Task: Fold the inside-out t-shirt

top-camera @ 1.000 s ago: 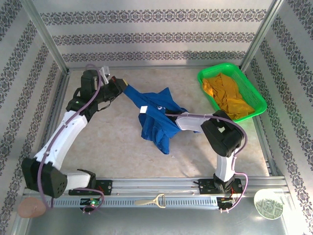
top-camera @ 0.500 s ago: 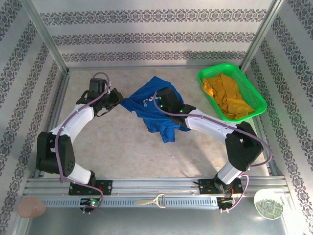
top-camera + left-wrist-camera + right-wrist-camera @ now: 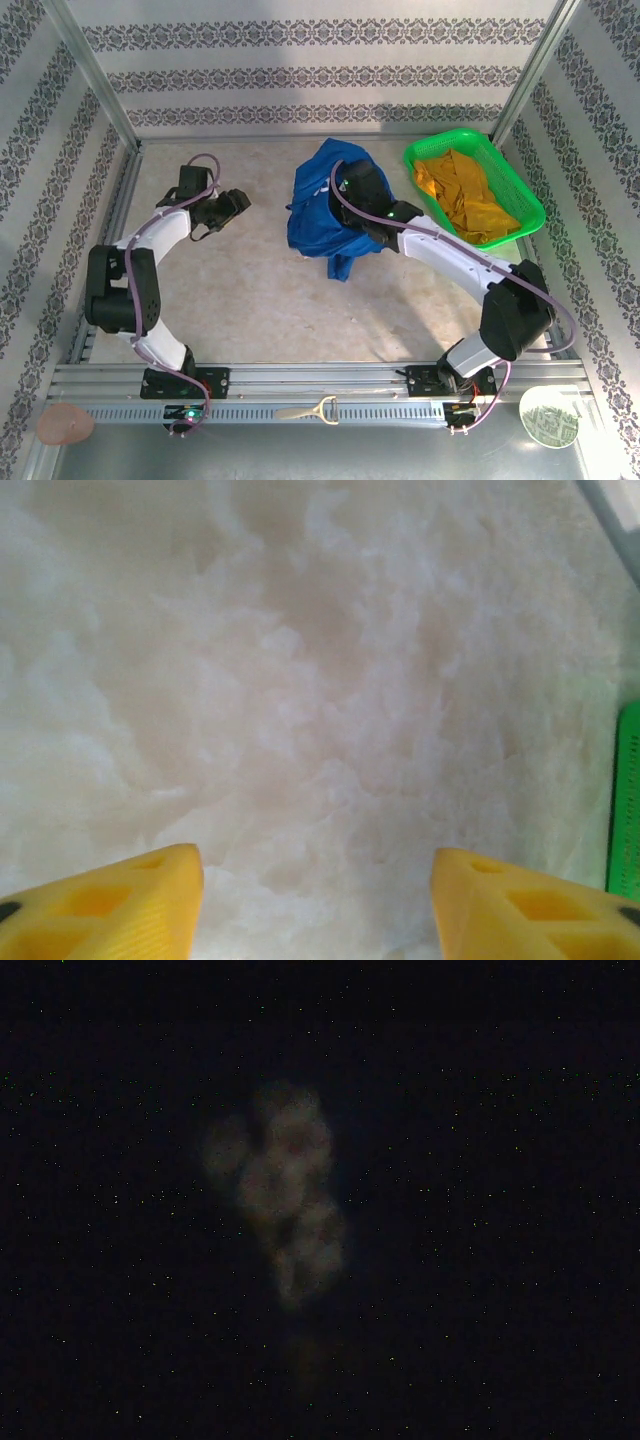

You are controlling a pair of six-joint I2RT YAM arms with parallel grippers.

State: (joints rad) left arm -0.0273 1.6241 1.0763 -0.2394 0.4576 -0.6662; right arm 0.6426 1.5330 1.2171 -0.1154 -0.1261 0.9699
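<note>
Your arms: two, left arm (image 3: 160, 232) and right arm (image 3: 450, 262)
T-shirt (image 3: 315, 210): one
Basket (image 3: 520, 185): one
Yellow garment (image 3: 465, 195): one
Plate (image 3: 548, 416): one
Opener (image 3: 308, 411): one
Pink lump (image 3: 65, 424): one
Posts (image 3: 90, 75): two
Walls (image 3: 320, 70): three around you

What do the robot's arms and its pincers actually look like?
The left arm and right arm each have white tube-like sections between chunky black joints, with a purple cable trailing along the outside. The left gripper ends in two bright yellow wedge-shaped fingers with square hollows moulded in.
</note>
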